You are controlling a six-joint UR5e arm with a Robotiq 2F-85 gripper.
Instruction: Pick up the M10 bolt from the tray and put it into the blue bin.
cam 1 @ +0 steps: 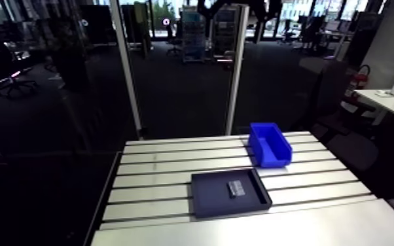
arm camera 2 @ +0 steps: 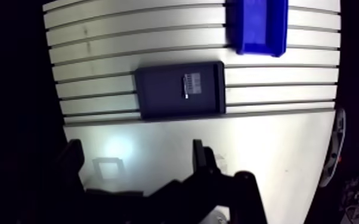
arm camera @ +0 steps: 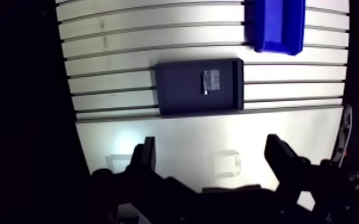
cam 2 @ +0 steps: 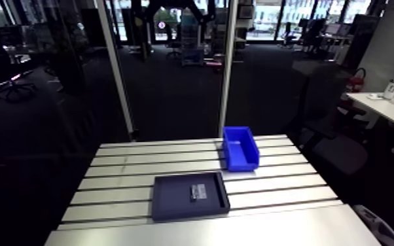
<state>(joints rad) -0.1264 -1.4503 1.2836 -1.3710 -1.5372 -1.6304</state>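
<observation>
A dark flat tray (cam 1: 211, 197) lies on the slotted table (cam 1: 154, 171). In its right half rests a small grey metal cluster, the bolt (cam 1: 236, 188), too small to make out in detail. The blue bin (cam 1: 269, 143) stands just beyond the tray's far right corner, open side up. In the wrist view my gripper (arm camera: 212, 156) hangs high above the table's smooth front strip, open, with nothing between its fingers (arm camera: 144, 156). The tray (arm camera: 182, 89) and bolt (arm camera: 210, 80) lie well ahead of it, and the bin (arm camera: 277, 24) is farther ahead and to the right.
Two upright aluminium posts (cam 1: 126, 72) (cam 1: 236, 72) rise at the table's back edge, the right one close behind the bin. A smooth light plate (cam 1: 271, 229) covers the table's front. Beyond the table's left edge the floor drops into darkness.
</observation>
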